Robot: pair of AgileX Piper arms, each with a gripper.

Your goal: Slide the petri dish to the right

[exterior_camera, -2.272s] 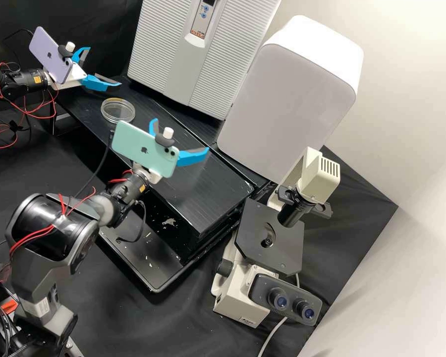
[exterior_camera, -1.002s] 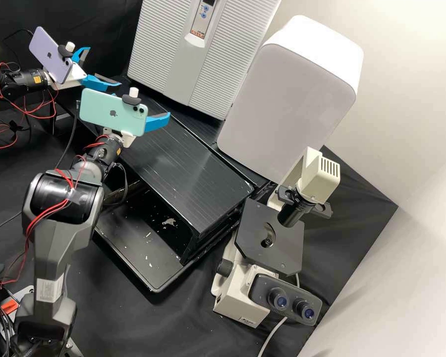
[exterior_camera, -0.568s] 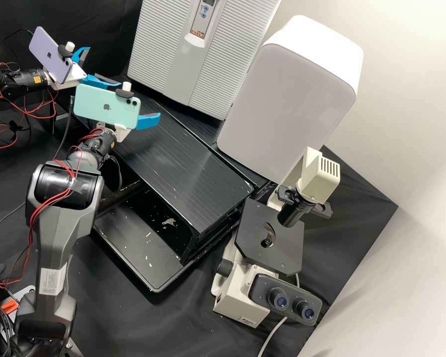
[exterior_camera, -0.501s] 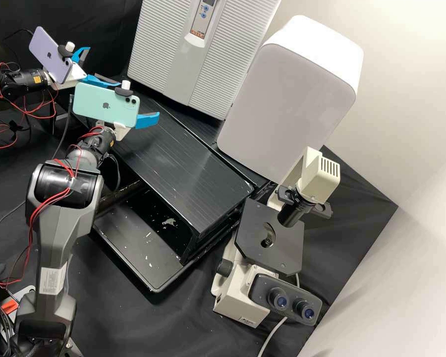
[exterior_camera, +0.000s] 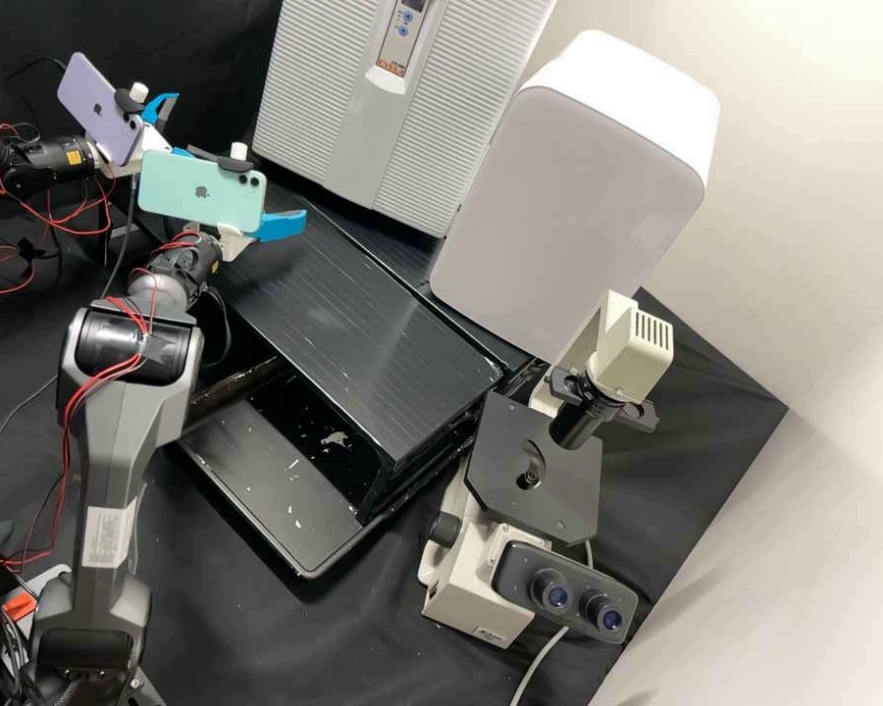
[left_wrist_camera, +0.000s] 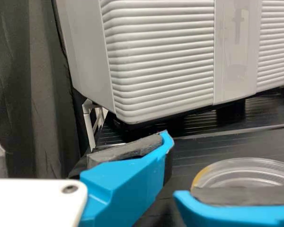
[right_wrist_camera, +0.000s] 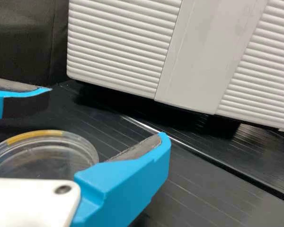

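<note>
Fingers (right_wrist_camera: 128, 175) of the right gripper (right_wrist_camera: 107, 113) spread wide, gripping nothing, straddling the petri dish (right_wrist_camera: 38, 153) near the bench's (right_wrist_camera: 203, 189) far left corner; one finger lies on the dish's left, placed for a rightward push, I judge; left gripper (exterior_camera: 179, 126) open, farther off.

Laboratory; microscope (exterior_camera: 540, 510) beside bench (exterior_camera: 363, 343)

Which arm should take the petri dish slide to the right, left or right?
Right, probably. The right gripper sits at the petri dish, jaws open, one pad beside the rim. The left gripper sits farther back, at the bench corner.
</note>
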